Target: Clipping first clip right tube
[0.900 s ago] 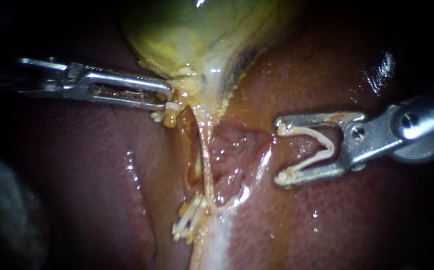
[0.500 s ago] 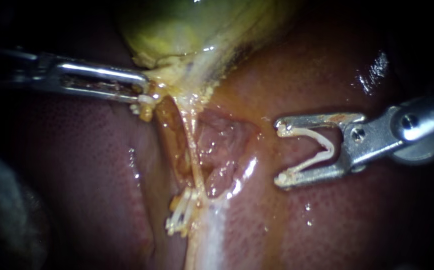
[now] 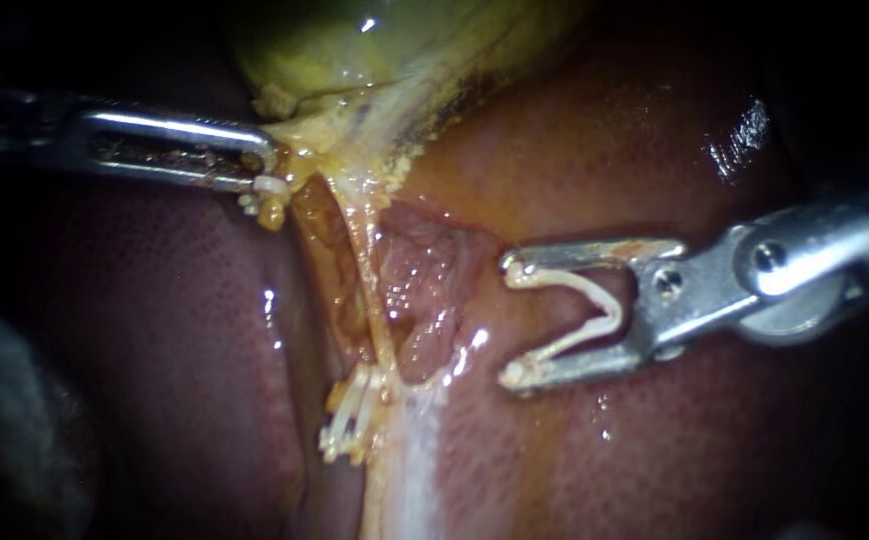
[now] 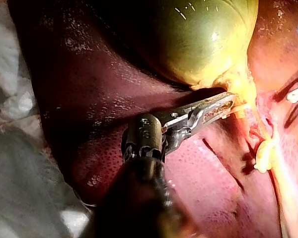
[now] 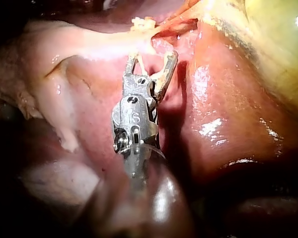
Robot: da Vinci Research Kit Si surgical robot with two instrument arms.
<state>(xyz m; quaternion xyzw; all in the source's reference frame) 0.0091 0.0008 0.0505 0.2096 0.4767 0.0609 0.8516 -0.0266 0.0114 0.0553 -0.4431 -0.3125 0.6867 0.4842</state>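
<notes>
My left instrument (image 3: 254,168) comes in from the left, its jaws shut on the yellowish neck of the gallbladder (image 3: 354,60), holding it taut; a small white clip (image 3: 270,186) shows at its tip. A thin pale tube (image 3: 369,290) runs from the neck down to a bunch of white clips (image 3: 346,422). My right instrument (image 3: 507,322) stands to the right of the tube, apart from it. Its jaws are spread wide with an open white V-shaped clip (image 3: 594,315) seated between them. In the right wrist view these jaws (image 5: 153,57) point at the pale tissue ahead.
Dark red liver (image 3: 654,130) surrounds the dissected pocket (image 3: 424,280) between tube and right instrument. A wet pale band (image 3: 409,470) runs below the clips. In the left wrist view the green gallbladder (image 4: 198,39) bulges beyond the left instrument (image 4: 223,105), and white gauze (image 4: 15,109) lies beside the liver.
My left instrument has drawn the gallbladder neck to the left and upward, stretching the tube. My right instrument, still carrying its open clip, has moved left, closer to the tube.
</notes>
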